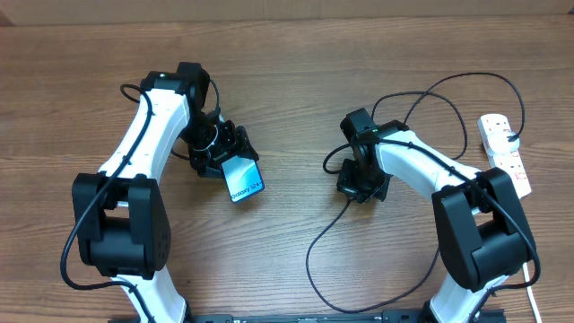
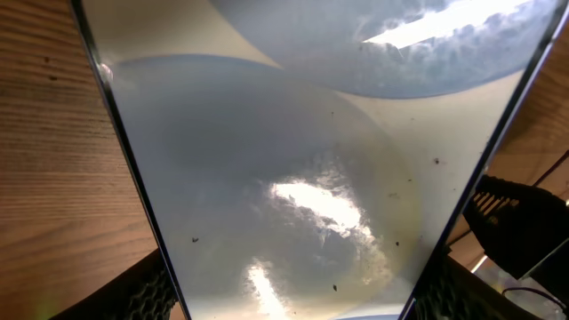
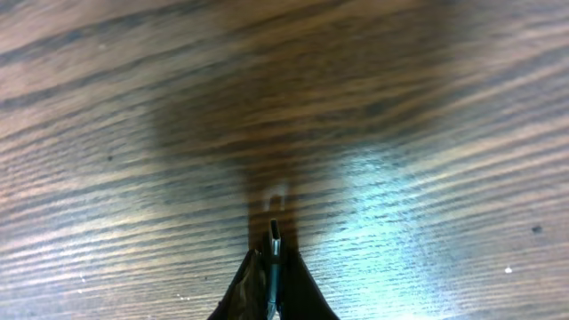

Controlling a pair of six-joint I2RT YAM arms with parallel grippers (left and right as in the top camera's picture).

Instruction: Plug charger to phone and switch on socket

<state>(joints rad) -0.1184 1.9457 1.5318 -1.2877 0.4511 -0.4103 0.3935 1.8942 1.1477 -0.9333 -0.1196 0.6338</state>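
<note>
My left gripper point(image 1: 224, 160) is gripping the phone point(image 1: 244, 179), holding its upper end; the blue-and-white screen with "Galaxy" lettering faces up and tilts toward the table's middle. In the left wrist view the phone's screen point(image 2: 293, 151) fills the frame between my fingers point(image 2: 293, 307). My right gripper point(image 1: 360, 187) is shut on the charger's connector tip point(image 3: 274, 233), which sticks out between the closed fingers point(image 3: 272, 280) just above the wood. The black charger cable point(image 1: 314, 247) loops across the table. The white socket point(image 1: 505, 154) lies at the far right with a black plug in it.
The brown wooden table point(image 1: 296, 54) carries everything. The cable also arcs behind my right arm point(image 1: 448, 85) toward the socket. A white cord point(image 1: 529, 278) runs down from the socket at the right edge. The phone and the connector are about two hands' widths apart.
</note>
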